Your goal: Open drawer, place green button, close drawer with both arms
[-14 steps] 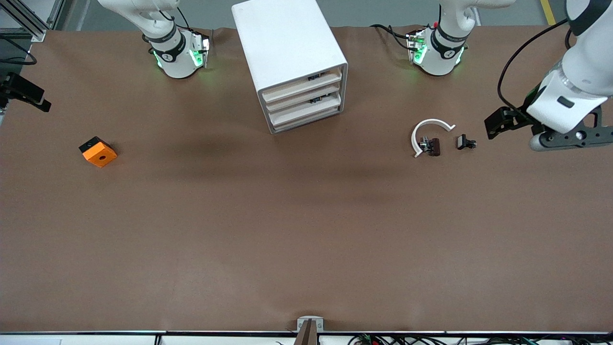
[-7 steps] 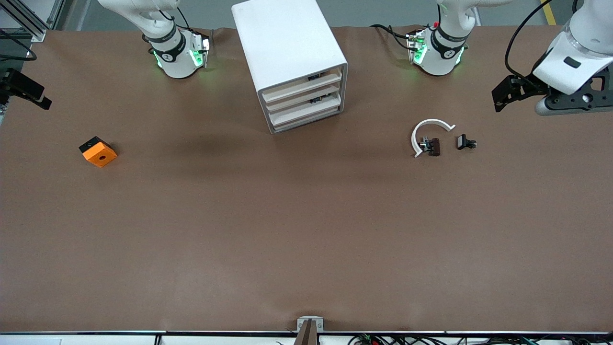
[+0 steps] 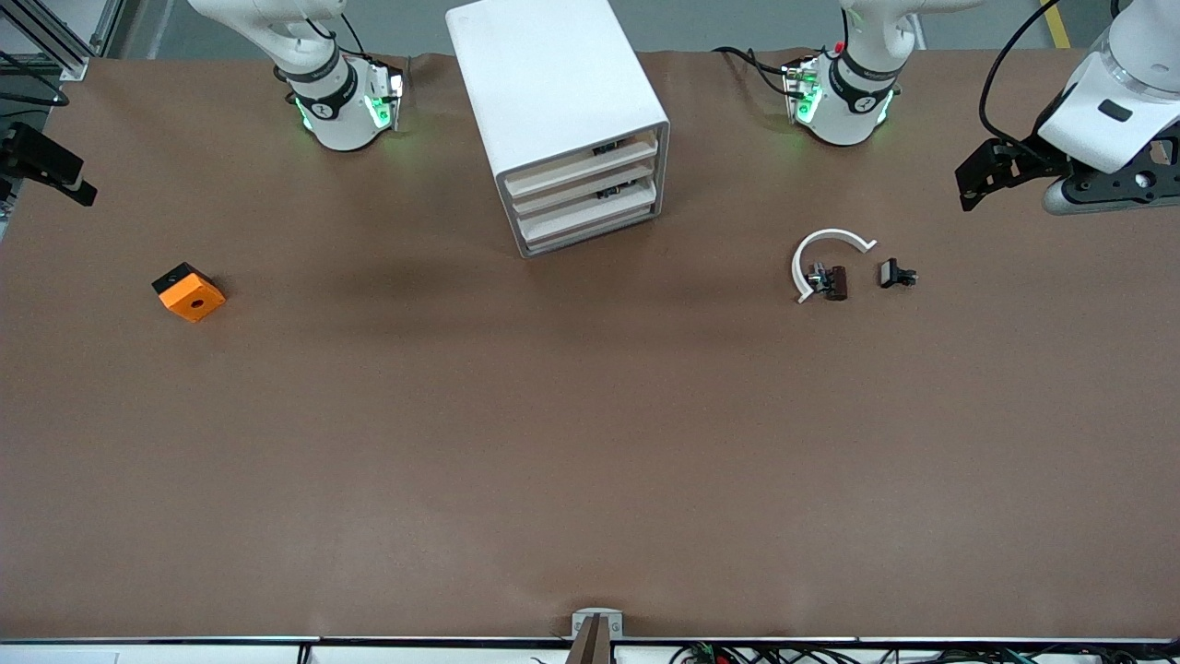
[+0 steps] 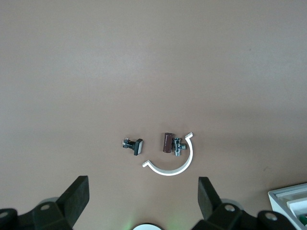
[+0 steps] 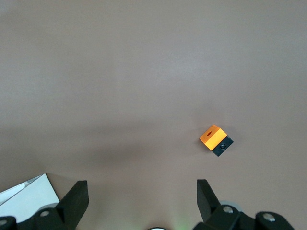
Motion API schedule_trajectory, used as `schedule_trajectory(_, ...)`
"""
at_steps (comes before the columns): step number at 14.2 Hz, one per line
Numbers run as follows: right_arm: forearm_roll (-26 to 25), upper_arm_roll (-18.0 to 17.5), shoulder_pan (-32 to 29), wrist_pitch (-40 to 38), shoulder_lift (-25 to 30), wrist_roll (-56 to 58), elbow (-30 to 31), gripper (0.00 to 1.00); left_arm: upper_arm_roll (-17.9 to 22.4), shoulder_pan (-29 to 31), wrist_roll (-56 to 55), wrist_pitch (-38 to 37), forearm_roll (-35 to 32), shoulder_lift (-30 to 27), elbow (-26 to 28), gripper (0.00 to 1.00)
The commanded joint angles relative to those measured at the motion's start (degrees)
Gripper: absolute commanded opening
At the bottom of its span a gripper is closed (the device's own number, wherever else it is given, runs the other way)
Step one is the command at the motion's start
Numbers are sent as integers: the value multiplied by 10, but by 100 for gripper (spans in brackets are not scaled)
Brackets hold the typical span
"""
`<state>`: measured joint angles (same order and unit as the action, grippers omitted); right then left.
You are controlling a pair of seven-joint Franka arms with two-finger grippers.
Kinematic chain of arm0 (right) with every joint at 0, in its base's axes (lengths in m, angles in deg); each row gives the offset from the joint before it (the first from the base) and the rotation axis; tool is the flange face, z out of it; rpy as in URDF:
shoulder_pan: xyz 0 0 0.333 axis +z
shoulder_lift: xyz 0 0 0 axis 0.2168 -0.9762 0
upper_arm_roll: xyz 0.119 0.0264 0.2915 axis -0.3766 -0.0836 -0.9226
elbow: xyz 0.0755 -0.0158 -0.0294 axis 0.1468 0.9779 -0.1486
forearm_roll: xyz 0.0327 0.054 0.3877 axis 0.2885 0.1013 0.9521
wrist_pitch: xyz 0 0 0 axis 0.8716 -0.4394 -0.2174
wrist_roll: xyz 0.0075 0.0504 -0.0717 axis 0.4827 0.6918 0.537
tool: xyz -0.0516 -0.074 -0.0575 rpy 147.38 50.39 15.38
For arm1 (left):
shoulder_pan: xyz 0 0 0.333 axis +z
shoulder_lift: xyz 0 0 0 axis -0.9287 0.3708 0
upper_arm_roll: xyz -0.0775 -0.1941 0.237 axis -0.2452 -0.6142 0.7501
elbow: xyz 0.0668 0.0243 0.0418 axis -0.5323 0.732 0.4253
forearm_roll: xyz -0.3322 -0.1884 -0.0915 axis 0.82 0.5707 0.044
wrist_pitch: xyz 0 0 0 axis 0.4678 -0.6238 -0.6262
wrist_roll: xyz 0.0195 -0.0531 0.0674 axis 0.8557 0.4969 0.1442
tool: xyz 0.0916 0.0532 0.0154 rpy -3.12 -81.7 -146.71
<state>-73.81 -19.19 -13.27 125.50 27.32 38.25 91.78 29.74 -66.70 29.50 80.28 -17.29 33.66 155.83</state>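
Observation:
The white cabinet (image 3: 553, 101) stands between the two arm bases. Its three cream-fronted drawers (image 3: 583, 195) all sit pushed in. A corner of it shows in the left wrist view (image 4: 290, 203) and in the right wrist view (image 5: 24, 199). The green-capped button is not in view. My left gripper (image 4: 144, 201) is open and empty, held high over the left arm's end of the table (image 3: 1088, 180). My right gripper (image 5: 142, 201) is open and empty, high over the right arm's end, with only a black part at the picture's edge (image 3: 41, 166).
An orange block with a black hole (image 3: 189, 291) (image 5: 216, 139) lies toward the right arm's end. A white C-shaped ring (image 3: 825, 254) (image 4: 172, 163), a brown clip piece (image 3: 835, 282) (image 4: 166, 142) and a black clip piece (image 3: 896, 274) (image 4: 134, 145) lie toward the left arm's end.
My left arm's hand has drawn up and back, away from the ring and clip pieces toward the table's edge. My right hand has shifted slightly. Nothing on the table moved.

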Motion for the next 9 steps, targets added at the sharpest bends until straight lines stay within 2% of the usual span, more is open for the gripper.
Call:
schedule_trajectory(1, 6, 0, -2, 4, 18, 0, 16, 100, -2, 21, 37, 8, 4, -11, 9, 100)
schedule_trajectory(9, 7, -2, -7, 3, 17, 0, 15, 100, -1, 26, 37, 5, 4, -8, 8, 100)
